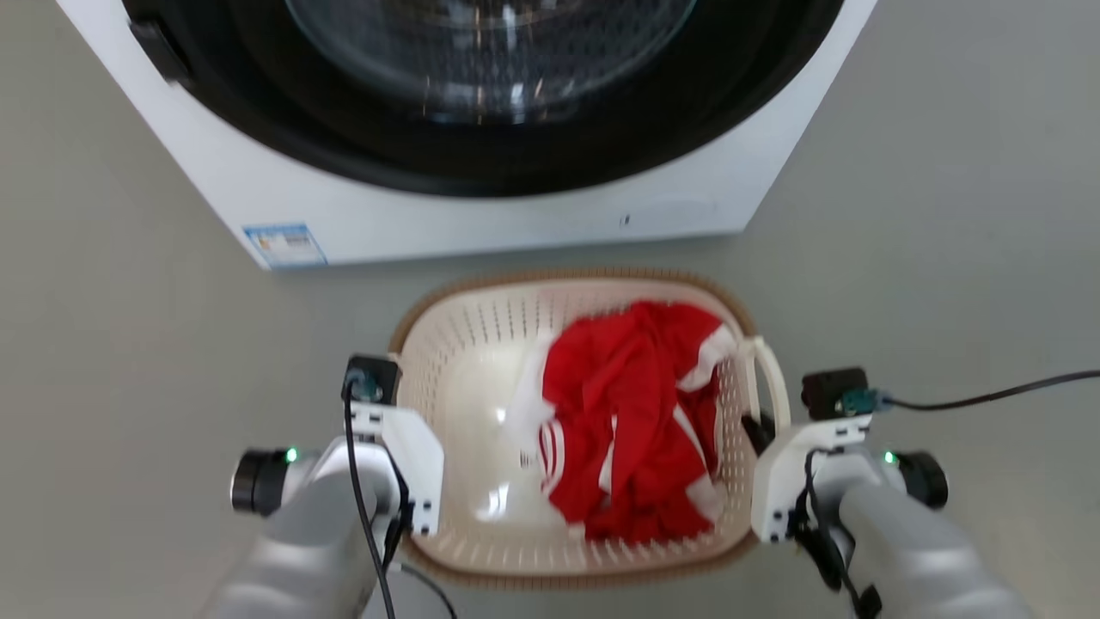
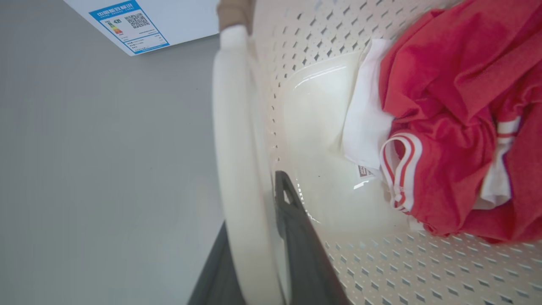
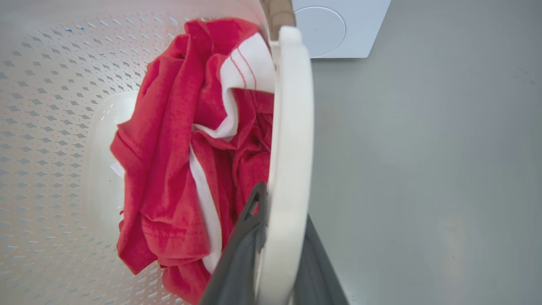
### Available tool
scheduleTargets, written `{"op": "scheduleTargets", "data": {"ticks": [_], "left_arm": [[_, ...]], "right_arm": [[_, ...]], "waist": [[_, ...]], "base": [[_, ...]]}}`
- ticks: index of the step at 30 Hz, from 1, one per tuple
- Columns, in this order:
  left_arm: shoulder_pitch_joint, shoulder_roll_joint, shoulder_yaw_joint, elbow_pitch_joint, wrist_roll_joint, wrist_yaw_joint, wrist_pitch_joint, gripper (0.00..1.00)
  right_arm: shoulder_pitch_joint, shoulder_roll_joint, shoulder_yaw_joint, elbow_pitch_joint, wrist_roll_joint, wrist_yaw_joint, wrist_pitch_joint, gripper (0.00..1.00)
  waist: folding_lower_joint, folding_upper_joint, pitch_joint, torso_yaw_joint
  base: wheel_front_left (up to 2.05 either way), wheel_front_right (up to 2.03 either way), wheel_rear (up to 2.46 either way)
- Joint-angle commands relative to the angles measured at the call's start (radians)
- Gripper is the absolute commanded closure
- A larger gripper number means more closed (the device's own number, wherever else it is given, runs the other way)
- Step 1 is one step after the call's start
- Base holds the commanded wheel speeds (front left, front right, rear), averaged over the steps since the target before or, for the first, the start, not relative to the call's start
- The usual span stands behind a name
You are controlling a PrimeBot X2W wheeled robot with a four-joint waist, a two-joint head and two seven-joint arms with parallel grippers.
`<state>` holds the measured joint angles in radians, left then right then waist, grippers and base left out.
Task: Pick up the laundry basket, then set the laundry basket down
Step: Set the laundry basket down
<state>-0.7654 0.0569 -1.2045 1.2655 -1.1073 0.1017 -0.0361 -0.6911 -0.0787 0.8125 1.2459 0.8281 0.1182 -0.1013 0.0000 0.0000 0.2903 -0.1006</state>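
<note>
Laundry basket [image 1: 468, 344] in the head view lies square in front of me on the grey floor [image 1: 945, 215], its far brown rim just short of the bottom front edge of the washing machine [image 1: 481, 215]. Whether it has left the floor I cannot tell from here. Its handle-to-handle line runs across me, left to right, with my left forearm [image 1: 318, 533] at one end and my right forearm [image 1: 902, 533] at the other, so neither arm is nearer. A red garment with white stripes [image 1: 636, 413] is heaped toward the right wall, so I judge the right side will carry more weight. In the left wrist view my left gripper [image 2: 254, 212] is drawn narrow on the left loop handle [image 2: 230, 127], one dark finger on the basket side of the loop and the other on the floor side. The white loop is pinched between them and runs away along the fingers' line. In the right wrist view my right gripper [image 3: 283, 207] mirrors this, narrow on the right loop handle [image 3: 292, 106], its inner finger just beside the garment. Both holds sit toward the near end of the loops, so I judge the coming move turns on holding both hands level, so that the laundry basket travels flat.
</note>
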Motion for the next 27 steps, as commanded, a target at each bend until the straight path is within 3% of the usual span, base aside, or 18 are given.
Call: {"op": "scheduleTargets", "data": {"ticks": [1, 14, 27], "left_arm": [[-0.059, -0.007, 0.013, -0.009, 0.015, 0.005, -0.022, 1.00], [-0.218, -0.005, 0.032, 0.005, 0.027, 0.034, -0.117, 1.00], [-0.322, 0.004, 0.032, 0.013, 0.050, 0.033, -0.191, 1.00]], "right_arm": [[-0.037, 0.028, 0.010, -0.017, -0.012, 0.012, -0.041, 1.00], [-0.214, 0.028, -0.047, 0.040, -0.056, 0.012, -0.141, 1.00], [-0.266, 0.028, -0.142, 0.045, -0.167, 0.012, -0.159, 1.00]], "waist": [[0.0000, 0.0000, 0.087, 0.015], [0.0000, 0.0000, 0.367, 0.040], [0.0000, 0.0000, 0.510, 0.041]], "base": [[0.00, 0.00, 0.00], [0.00, 0.00, 0.00], [0.00, 0.00, 0.00]]}}
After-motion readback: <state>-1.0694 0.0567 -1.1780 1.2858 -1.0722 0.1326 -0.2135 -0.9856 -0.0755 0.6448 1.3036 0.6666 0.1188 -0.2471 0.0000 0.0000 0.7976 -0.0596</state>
